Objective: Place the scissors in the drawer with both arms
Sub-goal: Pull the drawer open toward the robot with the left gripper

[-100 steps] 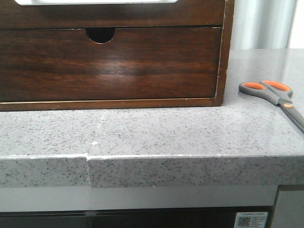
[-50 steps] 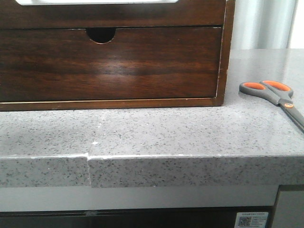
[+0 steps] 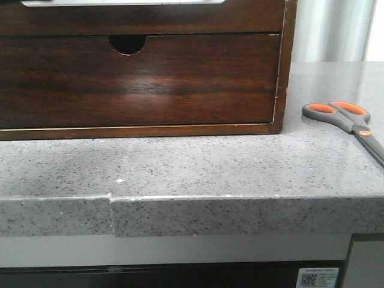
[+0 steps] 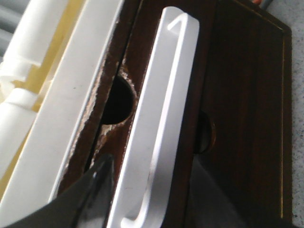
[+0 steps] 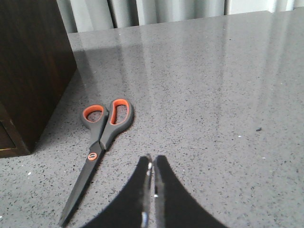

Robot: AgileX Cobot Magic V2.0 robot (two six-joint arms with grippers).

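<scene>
The scissors (image 3: 345, 118) lie flat on the grey counter to the right of the wooden box, orange-lined loops toward the box. The drawer (image 3: 138, 81), dark brown with a half-round notch (image 3: 127, 43), sits pushed in flush. Only a bit of my left gripper shows in the front view, at the top left edge. In the right wrist view my right gripper (image 5: 153, 161) is shut and empty, hovering over the counter just beside the scissors (image 5: 101, 137). In the left wrist view my left gripper (image 4: 152, 161) is open above the box. A white bar (image 4: 161, 118) shows between its fingers (image 4: 97, 190), and the drawer notch (image 4: 204, 133) lies beyond.
The wooden frame (image 3: 287, 66) surrounds the drawer and stands on a speckled grey counter (image 3: 198, 162) whose front edge has a seam. A white tray edge (image 3: 120, 2) tops the box. White and yellowish parts (image 4: 33, 95) lie behind it. Grey curtains (image 5: 166, 9) hang at the back.
</scene>
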